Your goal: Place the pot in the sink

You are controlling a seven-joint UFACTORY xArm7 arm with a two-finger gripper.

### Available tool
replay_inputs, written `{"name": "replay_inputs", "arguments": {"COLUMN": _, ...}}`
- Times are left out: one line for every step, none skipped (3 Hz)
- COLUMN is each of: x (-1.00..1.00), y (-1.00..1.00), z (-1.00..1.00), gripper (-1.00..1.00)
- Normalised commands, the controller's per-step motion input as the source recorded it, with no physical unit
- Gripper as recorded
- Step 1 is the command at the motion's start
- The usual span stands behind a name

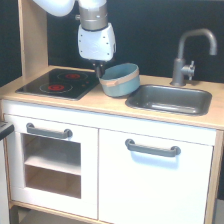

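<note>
pot (119, 79) tilted on wood countertop (107, 103), beside sink (170, 98)

White arm (96, 41) (grey collar), dark claw (100, 68)

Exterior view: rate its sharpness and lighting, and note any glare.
Exterior view: soft and blurry overall, edges of the pot and gripper smeared; even, bright lighting; pale reflections streak the sink floor and faucet; the backdrop is dark and featureless.

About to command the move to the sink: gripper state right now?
Gripper: closed on the rim of the pot, which is tilted between stovetop and sink.
</note>
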Motion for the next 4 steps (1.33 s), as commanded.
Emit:
{"name": "replay_inputs", "arguments": {"x": 0.60, "y": 0.01, "z": -0.37, "gripper": -0.85}}
{"name": "replay_inputs", "arguments": {"x": 0.23, "y": 0.17, "z": 0.00, "gripper": -0.64}}
{"name": "replay_inputs", "arguments": {"x": 0.32, "y": -0.02, "z": -0.36, "gripper": -0.32}}
{"name": "replay_inputs", "arguments": {"x": 0.98, "y": 0.27, "z": -0.69, "gripper": -0.71}}
